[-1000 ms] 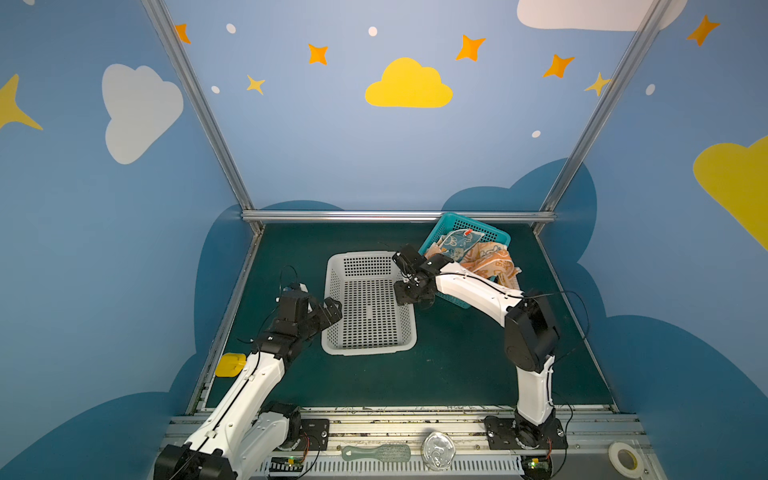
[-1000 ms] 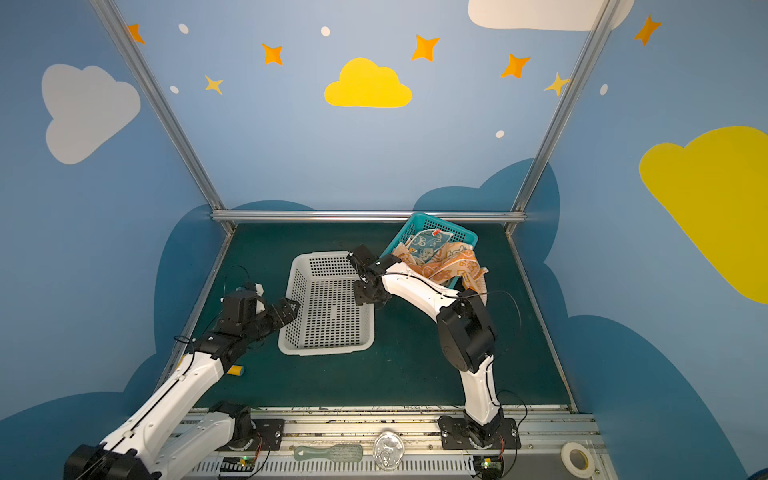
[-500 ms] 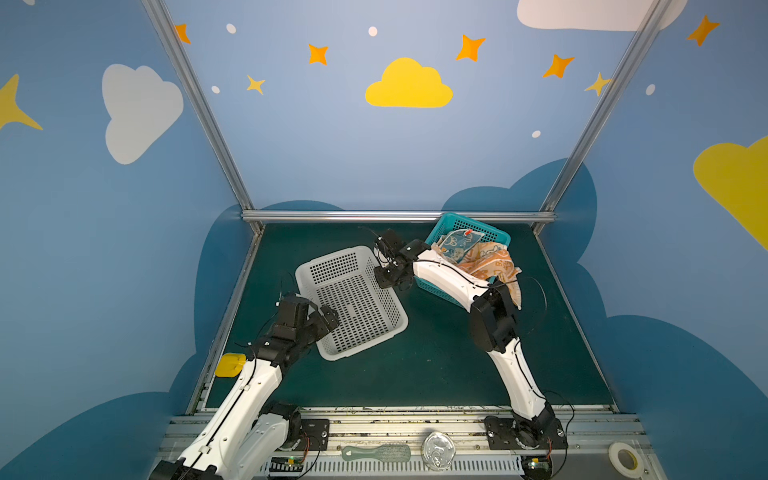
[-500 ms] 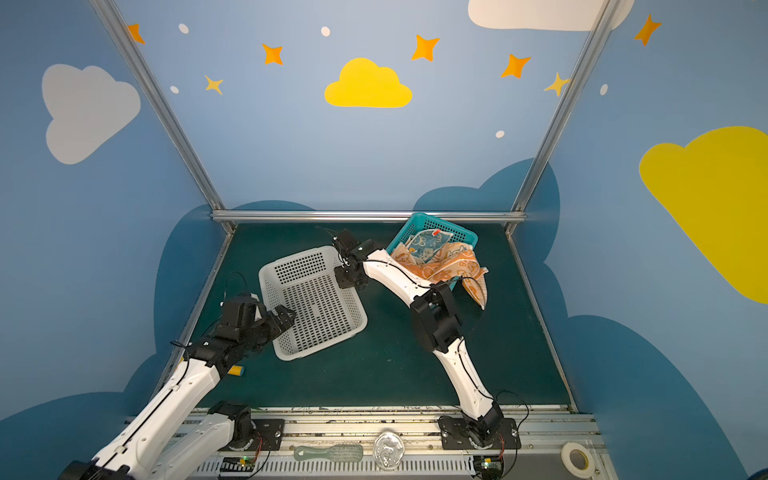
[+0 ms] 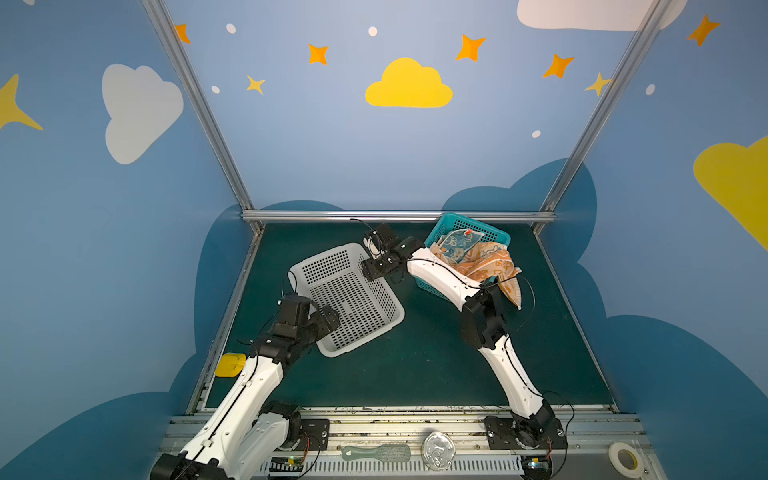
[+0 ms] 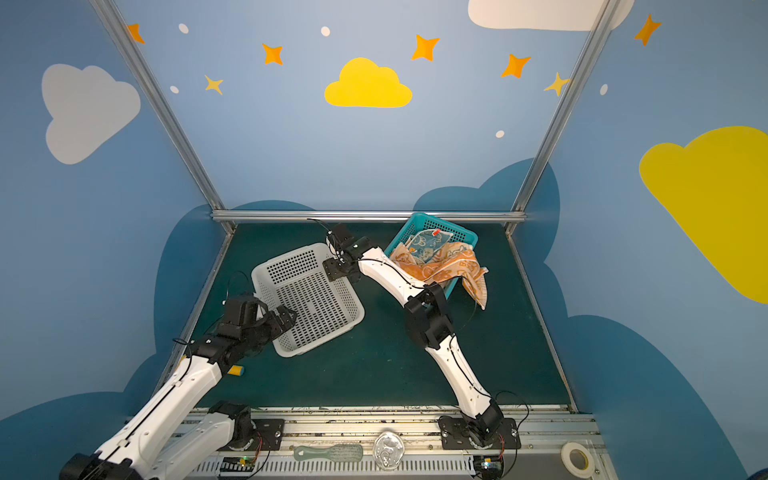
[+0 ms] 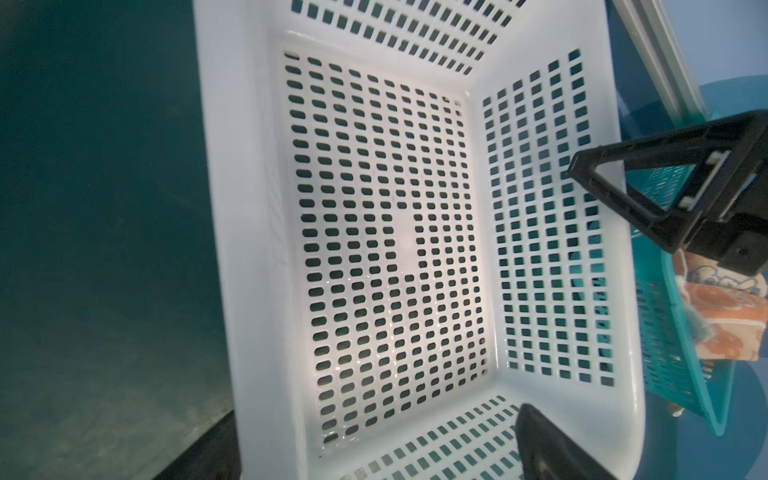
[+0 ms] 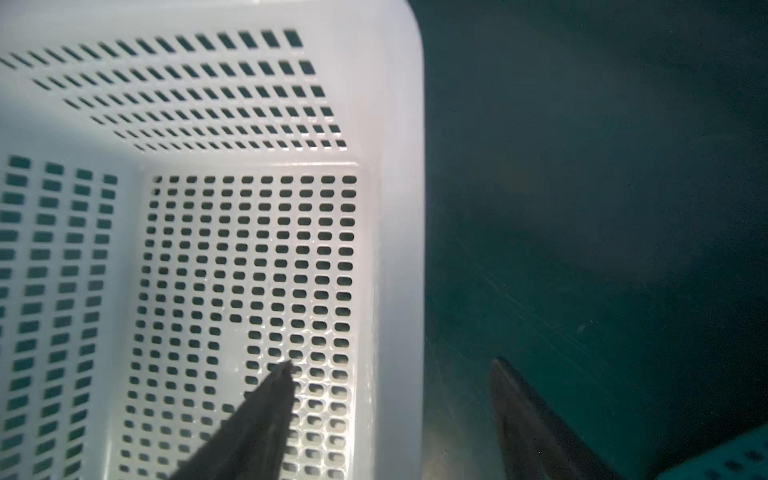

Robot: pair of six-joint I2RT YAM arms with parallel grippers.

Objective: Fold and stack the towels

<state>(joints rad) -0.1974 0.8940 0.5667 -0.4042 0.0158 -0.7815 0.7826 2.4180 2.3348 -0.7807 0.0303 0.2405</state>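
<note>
Right fingers (image 8: 266, 415) were seen spread apart, astride a long wall of the white basket (image 5: 353, 299) near its far corner. One hung inside over the perforated floor and its mate hung outside over the green surface (image 5: 415, 365). Neither was seen to press the plastic, so nothing was held. The left fingers (image 7: 548, 444) were likewise judged to be parted wide and empty. Both of them were shown by the left wrist camera, one outside the basket's long wall and the other over its end wall, and contact with either wall could not be made out.

The towels (image 5: 478, 259) were found heaped unfolded in the teal basket (image 5: 492, 233) at the far right of the surface in both top views. A blue one lay uppermost toward the back wall, and an orange one was draped over the near rim and hung down outside it. No towel had yet been laid flat, so the folding was judged not to have begun.

The coming pick was judged to turn on one relation. The heap lay to the right of the right fingers, just behind that arm's own forearm, while the fingers were pointed the opposite way, into the white basket. The right arm was plainly the nearer. The left arm was kept well apart from the towels, with the white basket between. The draped orange edge, run across the teal basket's near rim, was judged the easiest part to reach.
</note>
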